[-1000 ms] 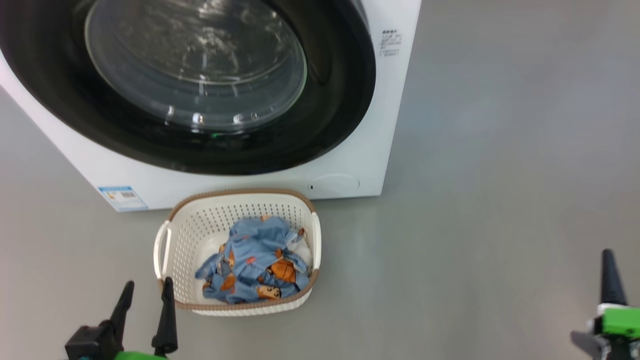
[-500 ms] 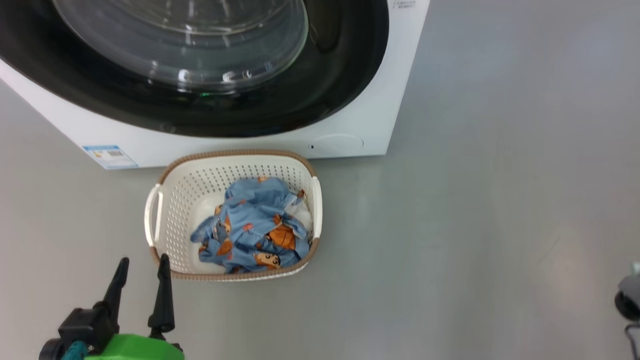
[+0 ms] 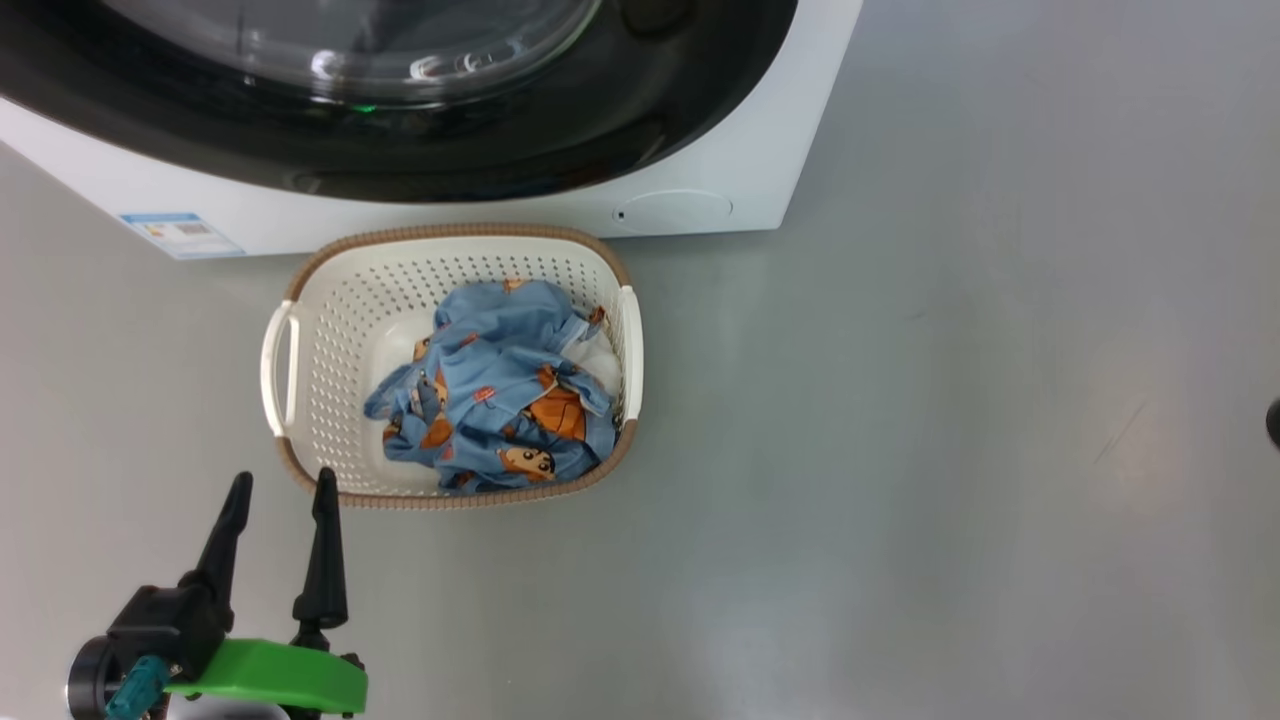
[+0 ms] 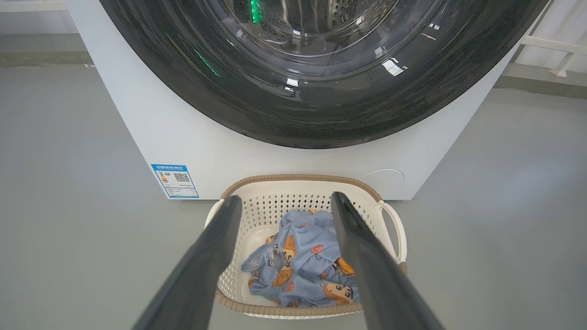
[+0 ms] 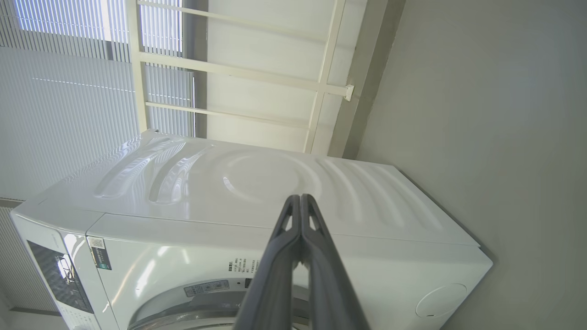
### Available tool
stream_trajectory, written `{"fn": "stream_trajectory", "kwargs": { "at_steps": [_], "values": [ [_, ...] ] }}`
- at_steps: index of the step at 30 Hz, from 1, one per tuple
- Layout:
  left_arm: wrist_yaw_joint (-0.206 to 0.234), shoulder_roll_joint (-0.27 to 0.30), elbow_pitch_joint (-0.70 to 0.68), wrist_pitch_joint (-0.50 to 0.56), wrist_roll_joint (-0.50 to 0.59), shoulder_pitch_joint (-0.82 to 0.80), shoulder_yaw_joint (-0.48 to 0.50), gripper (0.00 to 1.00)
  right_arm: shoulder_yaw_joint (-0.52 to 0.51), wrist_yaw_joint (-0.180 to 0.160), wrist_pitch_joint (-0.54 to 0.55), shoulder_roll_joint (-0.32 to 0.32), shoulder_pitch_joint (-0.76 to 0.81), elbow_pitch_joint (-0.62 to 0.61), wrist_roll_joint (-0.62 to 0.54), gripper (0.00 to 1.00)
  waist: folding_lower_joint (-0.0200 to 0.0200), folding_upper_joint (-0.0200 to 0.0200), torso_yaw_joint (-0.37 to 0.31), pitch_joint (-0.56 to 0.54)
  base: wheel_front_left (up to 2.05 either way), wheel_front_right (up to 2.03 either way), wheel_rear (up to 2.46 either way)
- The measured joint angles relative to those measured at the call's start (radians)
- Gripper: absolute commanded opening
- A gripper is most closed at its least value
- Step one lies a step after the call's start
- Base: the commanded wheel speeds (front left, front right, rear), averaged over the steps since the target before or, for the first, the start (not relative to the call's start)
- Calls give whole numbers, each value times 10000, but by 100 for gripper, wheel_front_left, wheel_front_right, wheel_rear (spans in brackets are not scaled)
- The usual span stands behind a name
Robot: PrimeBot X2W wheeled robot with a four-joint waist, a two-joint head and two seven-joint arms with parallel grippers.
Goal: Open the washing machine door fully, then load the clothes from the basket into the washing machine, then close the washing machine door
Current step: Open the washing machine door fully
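Note:
The white washing machine (image 3: 730, 150) stands at the top of the head view. Its washing machine door (image 3: 520, 150), black-rimmed with a glass centre, lies flat against the front. The cream basket (image 3: 330, 330) sits on the floor just before it, holding the blue printed clothes (image 3: 500, 385). My left gripper (image 3: 282, 480) is open and empty, just short of the basket's near left corner. In the left wrist view its fingers (image 4: 285, 198) frame the clothes (image 4: 302, 256), with the basket (image 4: 394, 224) and door (image 4: 321, 114) beyond. My right gripper (image 5: 300, 197) is shut and empty, pointing at the machine's side (image 5: 275, 183).
Grey floor (image 3: 950, 400) spreads wide to the right of the basket and machine. A blue energy label (image 3: 180, 232) and a round service cap (image 3: 672, 210) mark the machine's lower front. Blinds and a white frame (image 5: 238, 68) stand behind the machine.
The head camera has tilted down, so machine and basket sit higher in the picture. My right gripper has left the head view. The left gripper stays open near the basket.

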Motion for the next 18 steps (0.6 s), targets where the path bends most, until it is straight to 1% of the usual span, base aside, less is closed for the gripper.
{"fn": "stream_trajectory", "kwargs": {
  "at_steps": [5, 18],
  "values": [
    [0, 0, -46, 0, 46, -25, -6, 100, 96, 0, 336, 0, -623, -157, -430, 0, 0, 0, 100, 207, 0, 0, 0],
    [0, -2, 52, 0, 46, -82, -240, 100, 573, 0, 855, -123, -1599, -36, -771, 0, 0, 0, 509, 337, 0, 0, 0]
  ]
}}
